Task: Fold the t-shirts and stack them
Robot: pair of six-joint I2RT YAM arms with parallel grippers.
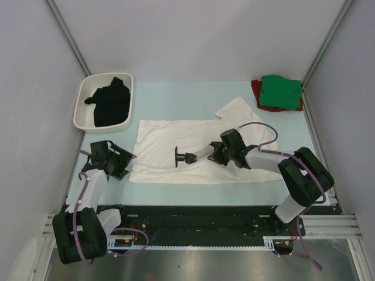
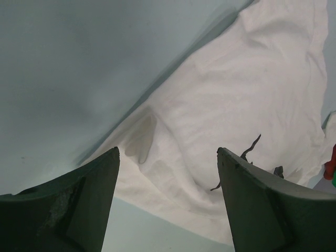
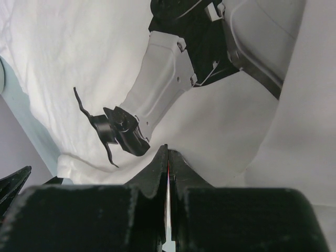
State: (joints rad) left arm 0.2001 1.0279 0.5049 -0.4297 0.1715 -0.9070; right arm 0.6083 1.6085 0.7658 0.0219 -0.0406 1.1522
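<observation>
T-shirt [image 1: 170, 134], white, spread flat, creased

Top cam: fixed, high above & behind left arm [image 1: 88, 190] and right arm [image 1: 266, 159], tilted down/fwd. Whole surface [image 1: 176, 93] in frame, arms entering from 6 o'clock, white t-shirt [image 1: 176, 137] approx centre. Left wrist cam: v. close, low, looks past left fingers [image 2: 79, 210] at 7 & 5 o'clock onto shirt edge + bare surface at 10 o'clock. Right wrist cam: close, right fingers [image 3: 155, 176] at 6 o'clock, shirt fills frame. All 3 views share the white t-shirt.
</observation>
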